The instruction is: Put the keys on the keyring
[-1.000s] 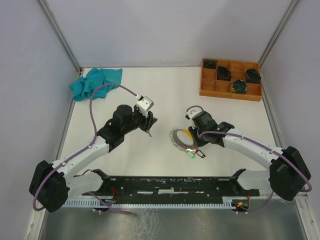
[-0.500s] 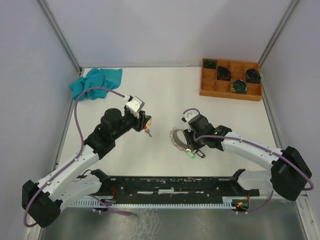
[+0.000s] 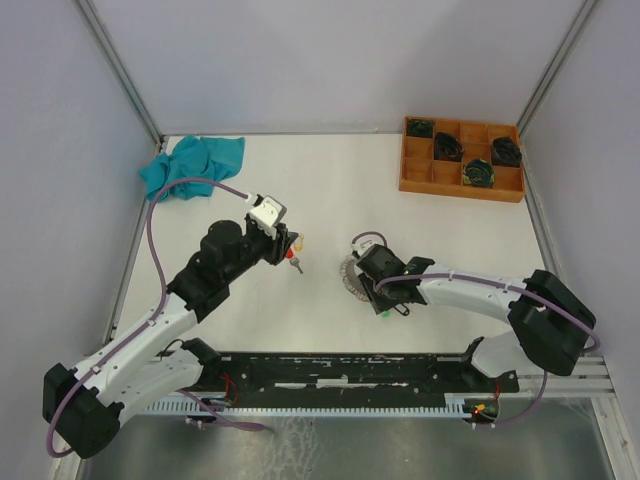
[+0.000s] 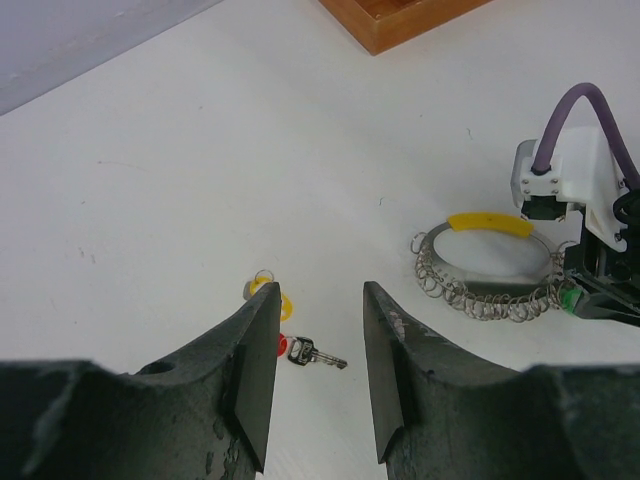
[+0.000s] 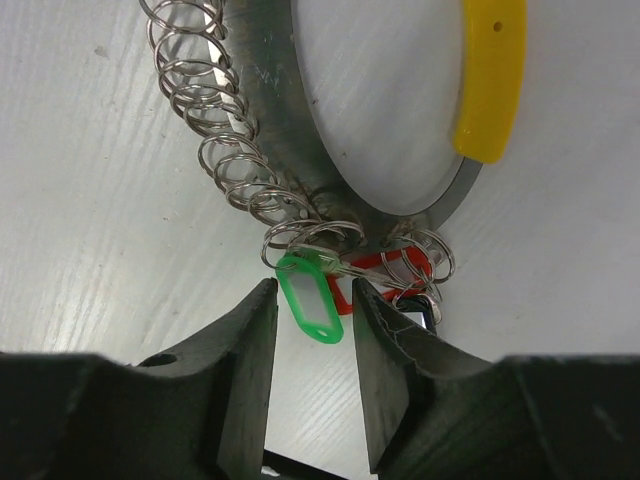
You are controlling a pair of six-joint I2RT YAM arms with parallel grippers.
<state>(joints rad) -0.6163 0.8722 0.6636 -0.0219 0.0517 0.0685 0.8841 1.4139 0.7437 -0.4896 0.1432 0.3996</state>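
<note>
The keyring [image 3: 350,277] lies mid-table, a grey band [image 5: 300,130] edged with wire loops and bearing a long yellow tag [image 5: 495,80]. A green-tagged key [image 5: 310,295], a red tag [image 5: 395,268] and a small dark tag [image 5: 425,312] hang on its loops. My right gripper [image 5: 313,305] is open, its fingers either side of the green tag with gaps showing. A loose key with a red tag [image 4: 300,352] and a pale yellow tag [image 4: 270,298] lie on the table just ahead of my open, empty left gripper [image 4: 318,375]. In the left wrist view the keyring [image 4: 480,285] sits to the right.
An orange compartment tray [image 3: 461,178] with black coils stands at the back right. A teal cloth [image 3: 190,163] lies at the back left. The right arm's wrist [image 4: 575,190] stands over the keyring's right side.
My right gripper has shifted left and nearer over the keyring and opened its jaws. The left arm has drawn back a little to the left.
</note>
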